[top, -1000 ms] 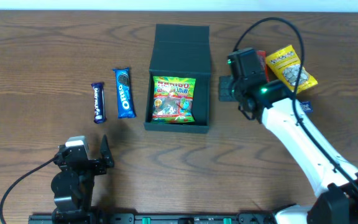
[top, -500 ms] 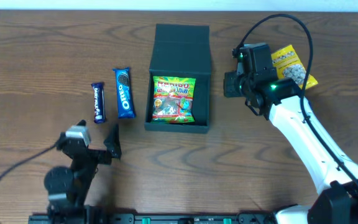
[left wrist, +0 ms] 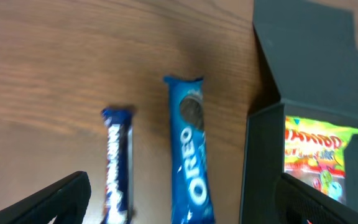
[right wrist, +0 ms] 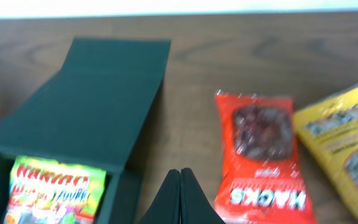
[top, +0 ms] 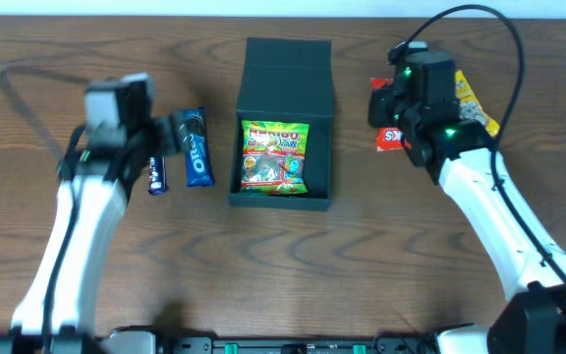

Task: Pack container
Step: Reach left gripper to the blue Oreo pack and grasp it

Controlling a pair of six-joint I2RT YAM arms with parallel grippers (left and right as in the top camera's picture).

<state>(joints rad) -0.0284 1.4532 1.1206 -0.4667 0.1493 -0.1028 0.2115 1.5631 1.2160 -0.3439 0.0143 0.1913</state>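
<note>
Two fingers pressed together, the right gripper [right wrist: 180,198] holds nothing, beside a red snack packet [right wrist: 261,155]. The left gripper [left wrist: 188,202] is spread wide and empty over the Oreo pack [left wrist: 191,162]. Between the arms sits the container [top: 288,74], lid open, with a Haribo bag [top: 274,157] inside.

Wooden table [top: 47,39] carries container [top: 288,69], Oreo packet [left wrist: 191,162], dark blue bar [left wrist: 117,163], red packet [right wrist: 260,155], yellow packet [right wrist: 347,149].

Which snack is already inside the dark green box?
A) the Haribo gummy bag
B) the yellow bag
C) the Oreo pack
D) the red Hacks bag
A: the Haribo gummy bag lies inside the open dark green box, while the other snacks lie on the table outside it.
</note>
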